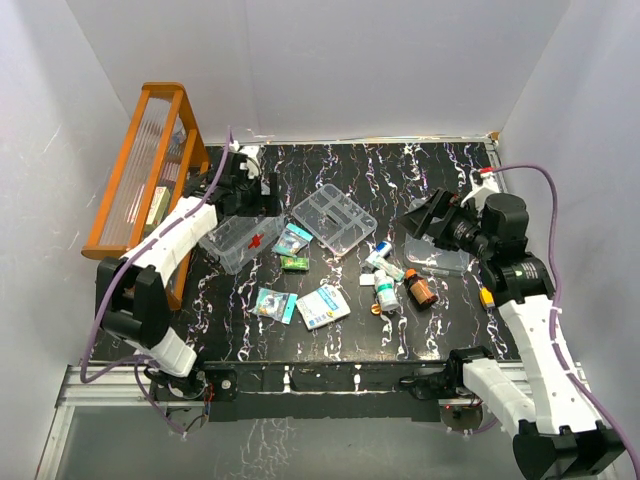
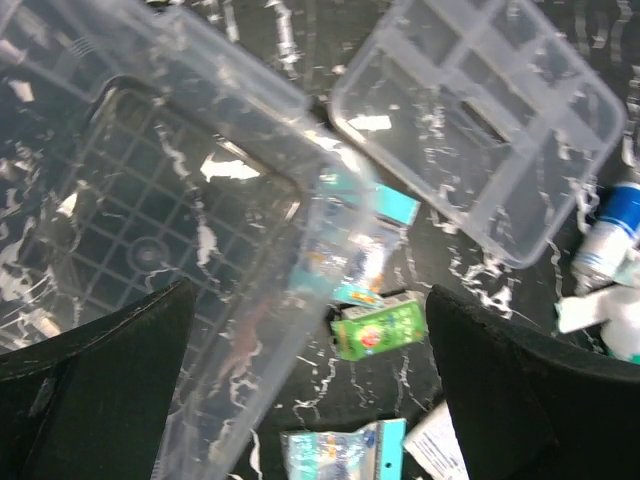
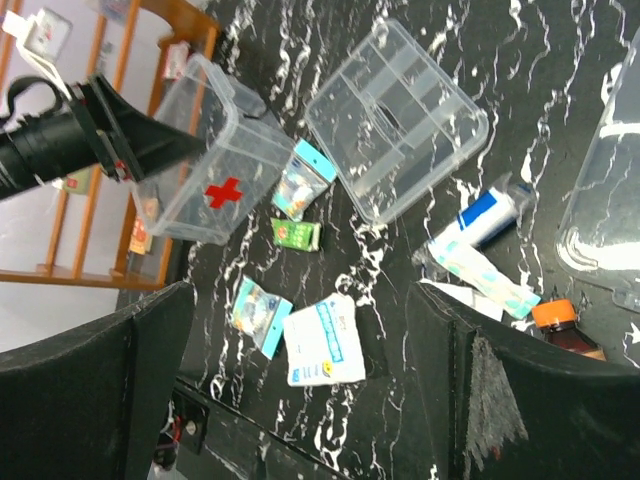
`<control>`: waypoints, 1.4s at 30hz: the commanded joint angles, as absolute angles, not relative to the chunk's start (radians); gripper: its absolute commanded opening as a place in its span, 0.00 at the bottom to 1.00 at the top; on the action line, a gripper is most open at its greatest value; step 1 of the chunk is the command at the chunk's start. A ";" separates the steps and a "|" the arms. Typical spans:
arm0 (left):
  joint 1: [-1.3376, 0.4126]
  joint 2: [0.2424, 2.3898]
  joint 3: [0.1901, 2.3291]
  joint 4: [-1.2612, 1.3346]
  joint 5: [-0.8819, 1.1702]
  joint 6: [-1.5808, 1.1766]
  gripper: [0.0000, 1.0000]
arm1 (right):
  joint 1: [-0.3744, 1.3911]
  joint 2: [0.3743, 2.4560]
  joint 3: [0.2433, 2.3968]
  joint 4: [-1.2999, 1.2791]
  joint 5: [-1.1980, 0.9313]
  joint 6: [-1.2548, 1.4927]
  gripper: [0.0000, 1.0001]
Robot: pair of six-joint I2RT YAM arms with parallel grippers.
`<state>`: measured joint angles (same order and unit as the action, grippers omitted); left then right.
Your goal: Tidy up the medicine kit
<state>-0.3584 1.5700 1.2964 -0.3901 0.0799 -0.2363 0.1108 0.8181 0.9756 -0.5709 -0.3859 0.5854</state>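
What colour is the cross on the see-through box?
Red. The cross on the clear box shows best in the right wrist view.

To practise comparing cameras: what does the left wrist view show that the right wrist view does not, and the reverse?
Only left wrist: the gridded floor inside the box. Only right wrist: the box's red cross, the rack, a brown bottle. Both: the box, the divided tray, the green packet.

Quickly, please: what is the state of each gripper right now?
Left gripper: open, holding nothing, over the clear box.
Right gripper: open, holding nothing.
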 commanded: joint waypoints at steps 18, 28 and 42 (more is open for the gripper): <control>-0.316 1.638 1.306 -0.485 0.470 -0.055 0.78 | 0.107 0.854 0.834 -0.516 -0.394 0.560 0.85; -0.380 1.623 1.285 -0.507 0.632 -0.014 0.74 | 0.107 0.978 0.833 -0.457 -0.412 0.521 0.84; -0.468 1.658 1.298 -0.582 0.706 0.090 0.73 | 0.129 1.041 0.756 -0.535 -0.352 0.456 0.77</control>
<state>-0.4606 1.6722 1.2915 -0.5205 0.6434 0.0109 0.1154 1.0302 0.7662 -0.5255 -0.3885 0.4877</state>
